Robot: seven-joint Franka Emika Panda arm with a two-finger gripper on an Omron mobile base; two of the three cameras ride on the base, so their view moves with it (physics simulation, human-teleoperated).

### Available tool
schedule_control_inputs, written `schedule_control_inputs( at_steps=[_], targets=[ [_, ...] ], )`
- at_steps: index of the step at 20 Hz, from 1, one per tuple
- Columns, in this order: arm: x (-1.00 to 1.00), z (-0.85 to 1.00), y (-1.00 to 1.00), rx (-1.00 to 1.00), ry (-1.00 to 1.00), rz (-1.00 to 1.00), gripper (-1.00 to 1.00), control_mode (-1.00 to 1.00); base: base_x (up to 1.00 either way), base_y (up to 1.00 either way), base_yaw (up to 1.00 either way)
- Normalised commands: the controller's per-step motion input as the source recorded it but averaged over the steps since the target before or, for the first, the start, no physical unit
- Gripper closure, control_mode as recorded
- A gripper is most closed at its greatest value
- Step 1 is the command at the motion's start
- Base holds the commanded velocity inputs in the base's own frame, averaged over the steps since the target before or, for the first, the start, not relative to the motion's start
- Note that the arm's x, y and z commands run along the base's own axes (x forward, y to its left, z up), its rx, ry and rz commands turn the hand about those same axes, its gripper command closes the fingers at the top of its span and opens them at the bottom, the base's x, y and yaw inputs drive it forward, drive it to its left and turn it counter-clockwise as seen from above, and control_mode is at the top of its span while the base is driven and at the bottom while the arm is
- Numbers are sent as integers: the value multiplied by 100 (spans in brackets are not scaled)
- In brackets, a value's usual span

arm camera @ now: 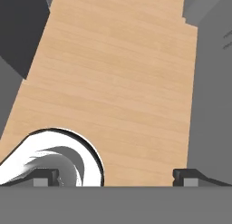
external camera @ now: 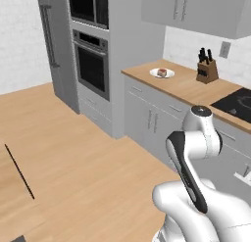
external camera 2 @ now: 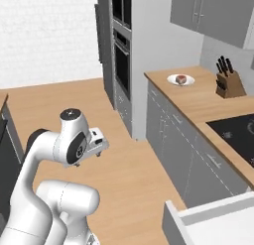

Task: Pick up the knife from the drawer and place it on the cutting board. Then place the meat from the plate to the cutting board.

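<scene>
The white plate [external camera: 162, 73] [external camera 2: 180, 80] sits near the wooden counter's far end, with the reddish-pink meat [external camera: 162, 72] [external camera 2: 182, 79] on it. My gripper [arm camera: 117, 175] [external camera 2: 98, 151] hangs over the wooden floor, far from the counter. It is open, with its two dark fingertips [arm camera: 45, 175] wide apart and nothing between them. The open drawer [external camera 2: 207, 220] juts out at the lower right. The knife is hidden and the cutting board is out of view.
A wooden knife block [external camera: 207, 70] [external camera 2: 229, 83] with black-handled knives stands at the counter's back. A black cooktop [external camera: 236, 104] [external camera 2: 236, 132] lies to its right. Grey cabinets [external camera 2: 171, 135] line the counter front. Wall ovens [external camera: 91, 64] stand beyond it.
</scene>
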Motion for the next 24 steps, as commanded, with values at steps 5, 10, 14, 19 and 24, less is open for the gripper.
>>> schedule_control_inputs(
  at_steps=[5, 10, 14, 19, 24],
  targets=[
    [0, 0, 0, 0, 0, 0, -100, 100, 100, 23, -15],
    [0, 0, 0, 0, 0, 0, -100, 100, 100, 24, -32],
    [0, 0, 0, 0, 0, 0, -100, 100, 100, 21, -46],
    [0, 0, 0, 0, 0, 0, -100, 100, 100, 14, -51],
    [0, 0, 0, 0, 0, 0, -100, 100, 100, 11, -51]
  ],
)
